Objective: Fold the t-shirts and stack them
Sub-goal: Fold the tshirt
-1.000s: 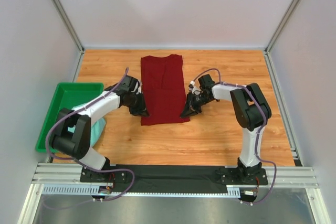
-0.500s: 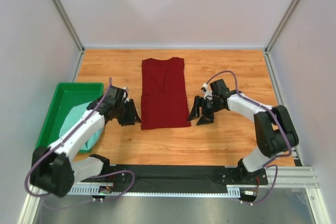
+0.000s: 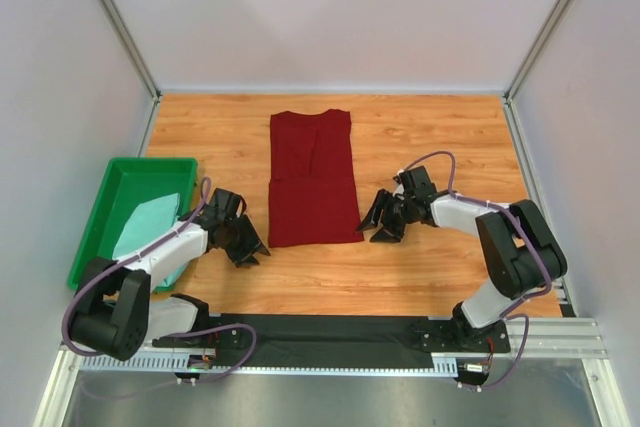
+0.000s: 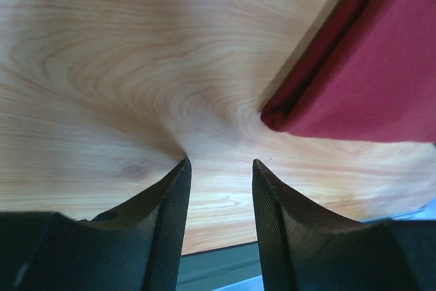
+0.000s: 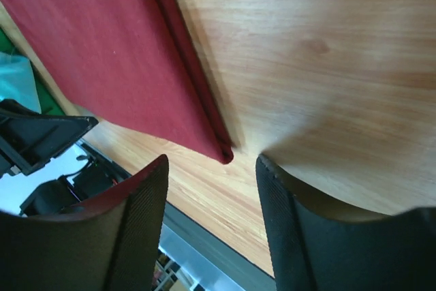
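Maroon t-shirt (image 3: pixel 312 179) lies flat mid-surface (image 3: pixel 440 137) as a long narrow strip, sides apparently already turned in, collar end far, near end already folded up to mid-strip. Mint t-shirt (image 3: pixel 148 225) sits loosely in the green tray (image 3: pixel 100 209) at the left, not folded yet. L claw (image 3: pixel 250 247) hangs low just beside the strip's near-left corner, fingers apart w/ nothing between them; its wrist view shows only bare wood in the gap and the red corner off to the upper right, not touching. R claw (image 3: pixel 378 227) mirrors it at the near-right corner, also spread and empty; its wrist view puts the folded corner tip just ahead of the gap, slightly left of centre. So, as I read it: width folds done, and the step in hand is lining up for the next lengthwise fold, near end toward collar. Next move prob. needs both claws to slide in under the near corners, pinch all layers together, then lift and carry the near end far-ward evenly so the strip doesn't skew. Risk: catching the top layer only, which would open the side folds. Mint tee comes after, then stacking.
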Controlling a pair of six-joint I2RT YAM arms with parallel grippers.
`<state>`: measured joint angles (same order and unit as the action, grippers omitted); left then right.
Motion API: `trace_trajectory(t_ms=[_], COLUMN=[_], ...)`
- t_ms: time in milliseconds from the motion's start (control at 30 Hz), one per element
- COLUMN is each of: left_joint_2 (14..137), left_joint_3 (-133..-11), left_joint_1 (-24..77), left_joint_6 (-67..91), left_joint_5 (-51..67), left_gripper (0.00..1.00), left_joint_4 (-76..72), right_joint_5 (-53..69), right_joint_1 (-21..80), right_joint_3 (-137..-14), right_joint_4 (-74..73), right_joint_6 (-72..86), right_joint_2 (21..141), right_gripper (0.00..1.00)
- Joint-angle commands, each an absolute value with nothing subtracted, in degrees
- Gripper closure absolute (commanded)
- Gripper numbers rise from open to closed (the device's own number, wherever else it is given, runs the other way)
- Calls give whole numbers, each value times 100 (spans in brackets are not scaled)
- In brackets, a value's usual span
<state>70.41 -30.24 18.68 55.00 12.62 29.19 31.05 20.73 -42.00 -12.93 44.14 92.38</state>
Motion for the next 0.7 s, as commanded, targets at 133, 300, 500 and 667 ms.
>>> trace_trajectory(t_ms=[133, 300, 500, 667], left_joint_2=[6882, 7084, 7312, 7585], left_joint_3=[-2804, -2778, -2602, -2540], left_joint_1=[1837, 1837, 1837, 1837], left_joint_6=[6556, 6855, 7329, 7550], left_joint_5=[1063, 1222, 1230, 1239], left_gripper=[49, 46, 44, 45], left_joint_4=[2374, 2093, 1688, 1494], right_joint_5=[2277, 2285, 1829, 1714], right_joint_1=[2408, 2566, 2575, 2575], right_joint_3=[-3569, -3314, -3155, -3146], right_joint_4=[-625, -220, -105, -123], right_joint_6=[5387, 5835, 6179, 6293], right_joint_2=[8930, 9088, 9097, 9184], right_gripper=[44, 44, 46, 49])
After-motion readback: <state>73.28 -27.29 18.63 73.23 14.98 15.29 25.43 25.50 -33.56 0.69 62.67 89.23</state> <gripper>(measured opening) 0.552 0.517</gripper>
